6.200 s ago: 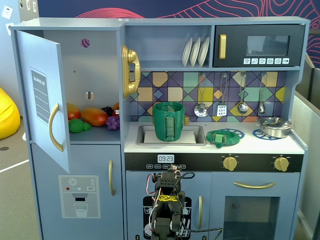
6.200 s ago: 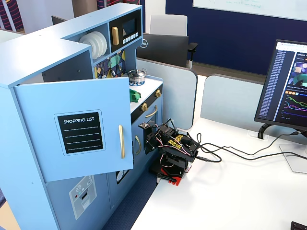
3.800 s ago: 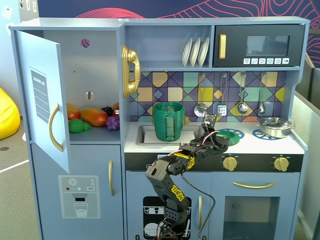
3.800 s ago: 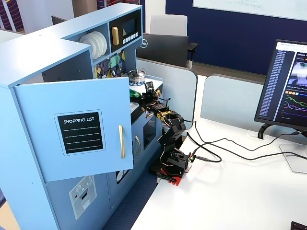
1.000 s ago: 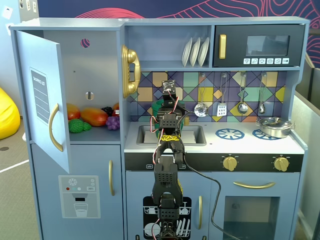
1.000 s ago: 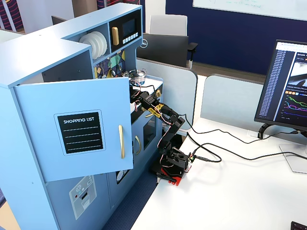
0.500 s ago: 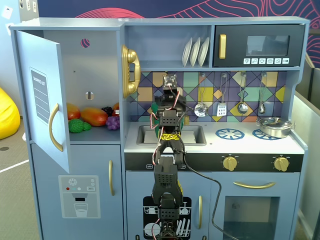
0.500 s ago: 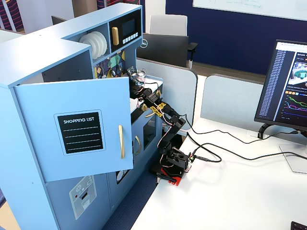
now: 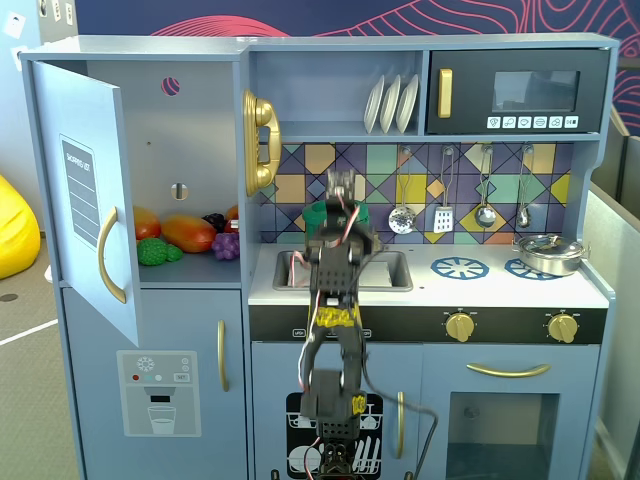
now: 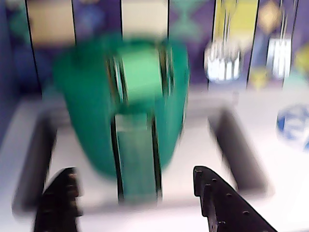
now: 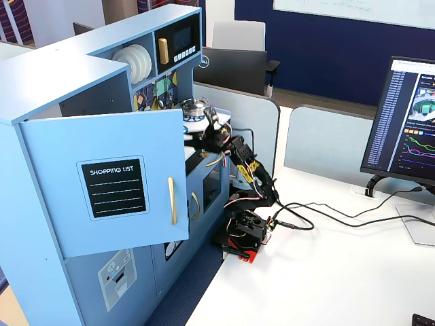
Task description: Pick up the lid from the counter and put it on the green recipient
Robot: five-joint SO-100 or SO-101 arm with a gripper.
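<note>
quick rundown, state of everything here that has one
green recipient: upright in the sink, handle facing the wrist camera; whether a lid is on it cannot be told
gripper: open, empty
fridge door: swung open
silver pot: on the right burner, lid on
microwave: door shut
oven door: shut

Green recipient [image 10: 96, 101] blurred (wrist view).
</note>
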